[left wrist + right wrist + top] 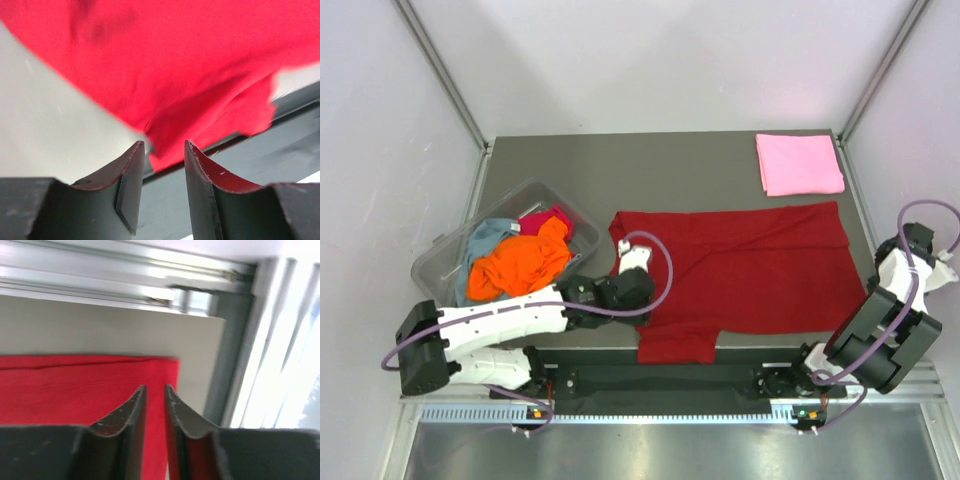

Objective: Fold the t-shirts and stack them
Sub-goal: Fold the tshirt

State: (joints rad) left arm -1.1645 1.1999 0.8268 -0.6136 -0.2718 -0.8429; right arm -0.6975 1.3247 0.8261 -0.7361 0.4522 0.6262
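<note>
**Step in hand (judged):** the next fold of the red shirt [750, 270]. It is spread flat on the table [620, 170] with its far side already folded over.

**Left gripper** [163, 142]: its fingers stand moderately apart with nothing between them. A sleeve edge of the shirt lies just ahead of the tips, draped over the table's near edge. The rest of the cloth spreads away beyond them.

**Right gripper** [155, 386]: its fingers are a narrow slit apart, with no cloth seen in the grip. A hem corner lies just ahead of the tips, with bare table beyond it.

**Next move (judged):** each gripper should drop onto its edge and pinch the cloth. The two should then carry it across together so the crease runs straight.

**Red shirt:** smooth, with its collar on the left fingers' side and its hem on the right fingers' side.

**Farther off:** left of the left fingers, a tub [530, 190] holds crumpled orange [520, 265], grey-blue [488, 238] and magenta [548, 218] shirts. Well beyond the right fingers lies a folded pink shirt [799, 164], probably the base of the stack.
</note>
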